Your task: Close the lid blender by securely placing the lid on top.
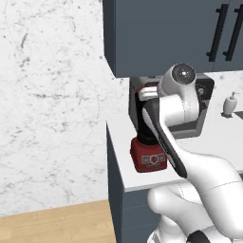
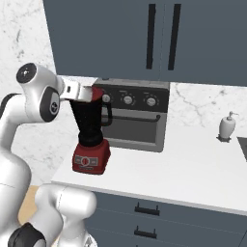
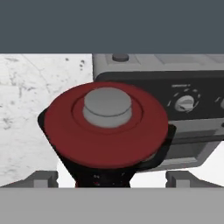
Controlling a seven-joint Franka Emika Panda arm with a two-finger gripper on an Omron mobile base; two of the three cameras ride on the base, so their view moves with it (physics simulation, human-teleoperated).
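The blender (image 2: 90, 157) stands at the counter's left end, a dark tapered jar (image 2: 88, 120) on a red square base (image 1: 148, 159). The round red lid (image 3: 107, 131) with its grey centre cap rests on the jar's rim and covers the opening; it also shows as a red edge, the lid (image 2: 98, 91), at the jar top. My gripper (image 3: 112, 178) is level with the jar top and close to it, open. Its fingertips (image 3: 46, 177) stand wide apart on either side of the jar and touch nothing. In the left base view my own arm hides most of the jar.
A grey toaster oven (image 2: 135, 118) stands right behind the blender. A white soap dispenser (image 2: 226, 126) sits far right on the counter (image 2: 193, 169). Dark wall cabinets (image 2: 144, 38) hang low overhead. The counter's left edge drops off beside the blender base.
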